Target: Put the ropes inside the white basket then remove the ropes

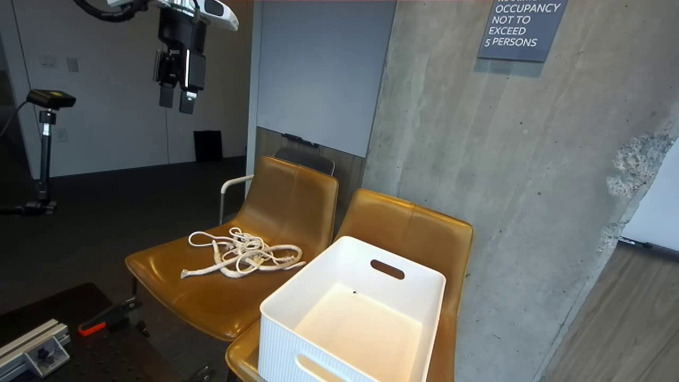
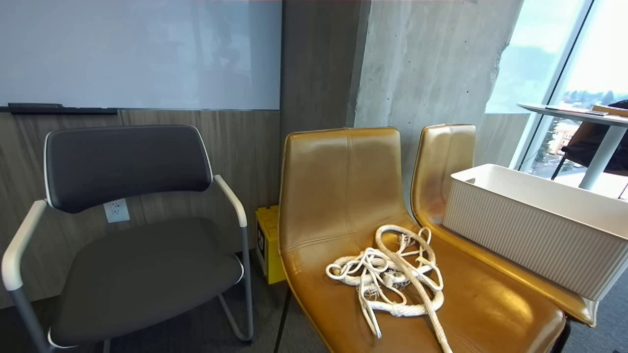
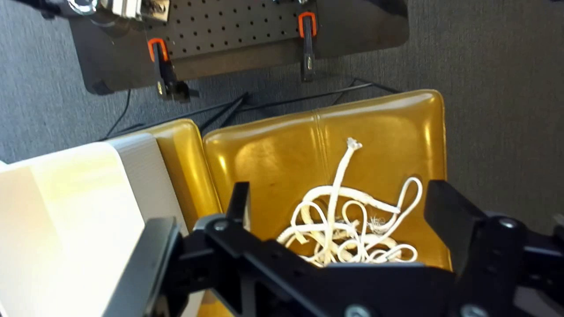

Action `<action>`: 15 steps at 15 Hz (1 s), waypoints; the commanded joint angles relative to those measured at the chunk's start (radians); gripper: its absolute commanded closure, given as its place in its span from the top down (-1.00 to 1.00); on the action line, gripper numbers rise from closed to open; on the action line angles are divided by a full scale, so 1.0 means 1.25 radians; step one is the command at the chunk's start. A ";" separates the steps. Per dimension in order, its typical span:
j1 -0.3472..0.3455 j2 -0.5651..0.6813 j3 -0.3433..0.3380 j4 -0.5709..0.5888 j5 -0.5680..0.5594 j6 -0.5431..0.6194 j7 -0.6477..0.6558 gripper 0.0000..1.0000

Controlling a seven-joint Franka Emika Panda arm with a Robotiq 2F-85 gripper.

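Observation:
The ropes [image 1: 249, 246] lie in a loose cream-white tangle on a tan chair seat, also plain as ropes [image 2: 411, 274] with thick and thin loops. On the adjoining tan chair stands the white basket [image 1: 281, 345], its bare inner floor visible; its ribbed side shows on the basket [image 2: 530, 235]. High above the chairs my gripper [image 1: 176, 100] points down, jaws apart with nothing between them. In the wrist view the spread fingers of my gripper [image 3: 338, 191] frame the ropes [image 3: 333, 198] far below, partly hidden by the gripper body. The basket [image 3: 152, 180] is at the left there.
A dark perforated table [image 3: 233, 26] with orange-tipped clamps borders the chair seat [image 3: 273, 154]. A camera on a stand [image 1: 48, 154] is near the arm. A dark grey chair [image 2: 132, 166] stands beside the rope's chair, and a concrete wall [image 1: 530, 185] rises behind the chairs.

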 commanded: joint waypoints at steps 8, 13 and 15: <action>0.091 0.363 0.014 0.153 -0.223 0.332 -0.084 1.00; 0.091 0.560 -0.035 0.260 -0.263 0.416 -0.190 1.00; 0.090 0.638 -0.051 0.319 -0.261 0.439 -0.243 1.00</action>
